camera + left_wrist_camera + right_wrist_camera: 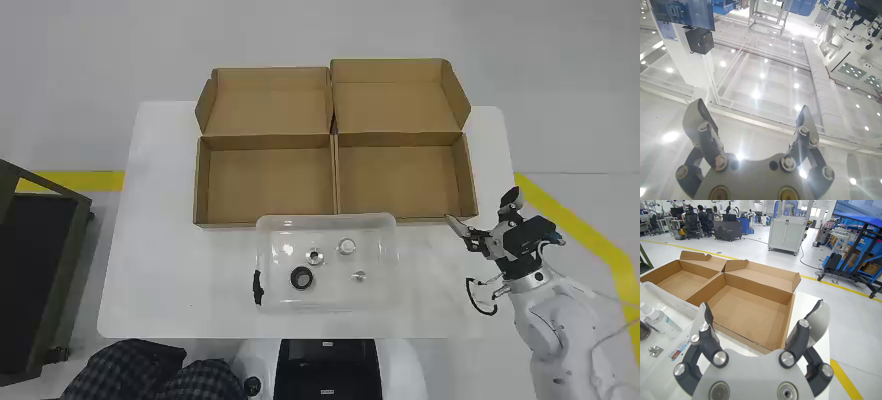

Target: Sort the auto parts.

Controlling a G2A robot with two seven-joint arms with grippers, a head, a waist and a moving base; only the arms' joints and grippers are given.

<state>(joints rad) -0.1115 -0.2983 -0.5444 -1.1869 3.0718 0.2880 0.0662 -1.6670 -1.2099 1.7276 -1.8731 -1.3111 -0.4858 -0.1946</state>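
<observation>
At table's right edge, R gripper (483,212) has jaws wide apart, empty; L gripper (752,104) likewise spread, prob. facing ceiling; auto parts (301,279) lie in clear bin (328,216).

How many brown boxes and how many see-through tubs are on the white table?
Brown cardboard boxes: 2
See-through tub: 1
Total: 3
</observation>
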